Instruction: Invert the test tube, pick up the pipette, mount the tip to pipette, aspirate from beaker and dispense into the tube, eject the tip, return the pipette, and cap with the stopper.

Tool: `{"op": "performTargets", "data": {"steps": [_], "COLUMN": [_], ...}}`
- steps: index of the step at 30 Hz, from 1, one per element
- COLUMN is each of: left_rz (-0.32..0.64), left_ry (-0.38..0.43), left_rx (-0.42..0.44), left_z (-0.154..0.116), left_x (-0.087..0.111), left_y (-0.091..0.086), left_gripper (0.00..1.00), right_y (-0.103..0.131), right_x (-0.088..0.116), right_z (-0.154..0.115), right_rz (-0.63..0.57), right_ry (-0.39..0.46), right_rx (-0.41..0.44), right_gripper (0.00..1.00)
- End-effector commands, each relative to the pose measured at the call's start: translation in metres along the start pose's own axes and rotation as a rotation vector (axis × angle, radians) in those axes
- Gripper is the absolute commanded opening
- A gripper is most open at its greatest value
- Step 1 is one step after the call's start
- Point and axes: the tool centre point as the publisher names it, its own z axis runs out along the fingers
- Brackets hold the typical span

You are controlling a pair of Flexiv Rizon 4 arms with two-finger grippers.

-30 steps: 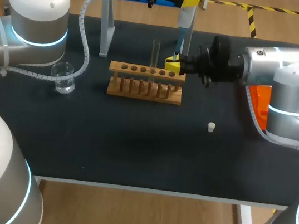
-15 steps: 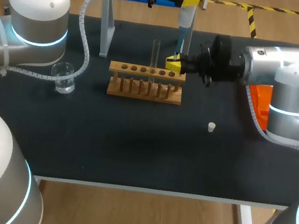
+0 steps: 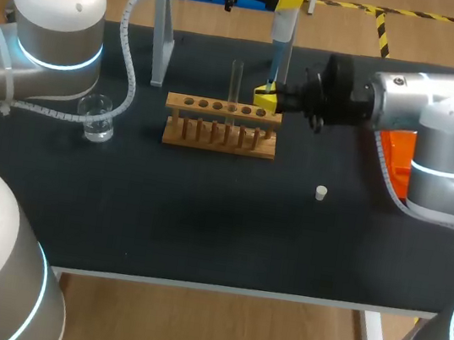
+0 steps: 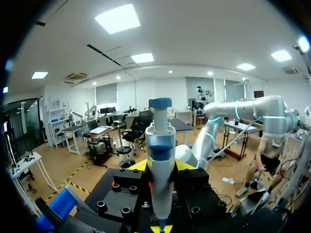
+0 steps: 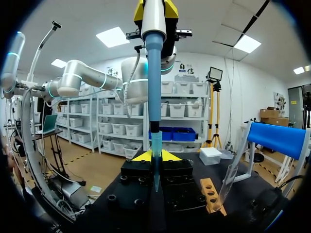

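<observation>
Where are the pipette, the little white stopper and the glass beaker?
pipette [image 3: 276, 58]: head view, on its blue lower shaft.
stopper [image 3: 321, 193]: head view, on its white side.
beaker [image 3: 97, 121]: head view, on its glass wall.

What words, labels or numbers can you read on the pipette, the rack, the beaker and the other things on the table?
None can be read.
The pipette, its blue tip, the wooden rack, the beaker, the test tube and the stopper show no legible print; any marks are too small to tell.
</observation>
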Motion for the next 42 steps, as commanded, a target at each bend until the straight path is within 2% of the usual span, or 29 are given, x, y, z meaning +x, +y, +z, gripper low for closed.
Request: {"op": "performTargets", "data": {"steps": [1,42], "left_rz": [0.000,0.000], "left_ry": [-0.001,-0.001], "left_rx": [0.000,0.000], "left_z": [-0.0004,-0.0004], "left_x": [0.0003,0.0003], "left_y": [0.0011,0.0011], "left_gripper": [0.00,0.00], "right_y": [0.0024,0.0040], "right_x": [0.0013,0.0013], "right_z": [-0.0018,0.0045], "right_rz": [-0.001,-0.004], "right_ry": [-0.002,0.012], "right_rx": [0.003,0.008], "right_gripper": [0.00,0.00]}}
